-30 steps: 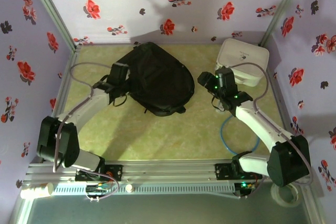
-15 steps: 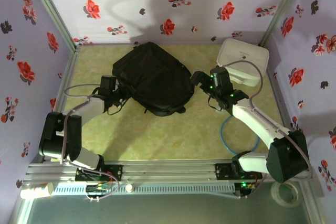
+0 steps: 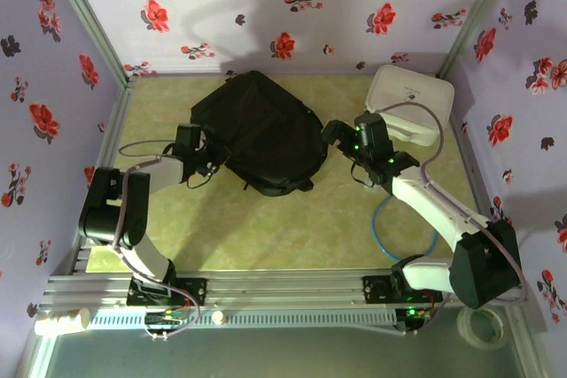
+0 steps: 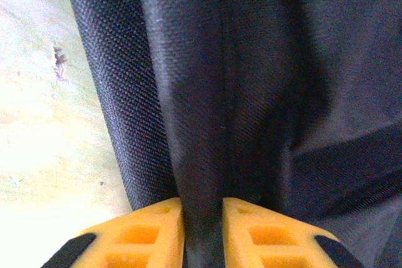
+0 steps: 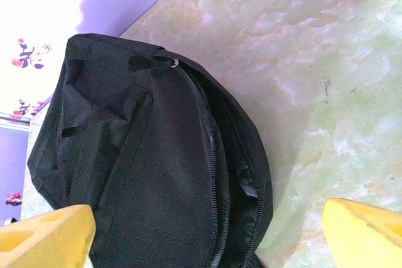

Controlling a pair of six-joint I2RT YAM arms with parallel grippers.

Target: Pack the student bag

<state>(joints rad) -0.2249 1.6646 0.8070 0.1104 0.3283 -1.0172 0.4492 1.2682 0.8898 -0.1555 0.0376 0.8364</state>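
- student bag [image 3: 263, 135] lay flat on the greenish table [image 3: 266, 227], toward the far side and a bit left of centre, rounded end nearest the arms
- left gripper [image 3: 209, 151] was at the bag's left edge, low against it
- in the left wrist view, yellow fingers [image 4: 154, 233] were closed narrow on a ridge of the bag's black woven fabric, pinched between them
- couldn't tell if that ridge was a strap or a seam fold
- right gripper [image 3: 331, 134] sat just beside the bag's right edge, between the bag and the white zip case [image 3: 409, 104]
- right wrist view: its jaws stood wide apart, one yellow finger [image 5: 47, 236] in each bottom corner, nothing between them, bag's zippers in front
- white case rested at the far right corner of the table, apart from the bag
- blue cable [image 3: 387, 238] looped on the table near the right arm
- floral walls [image 3: 266, 6] around the table
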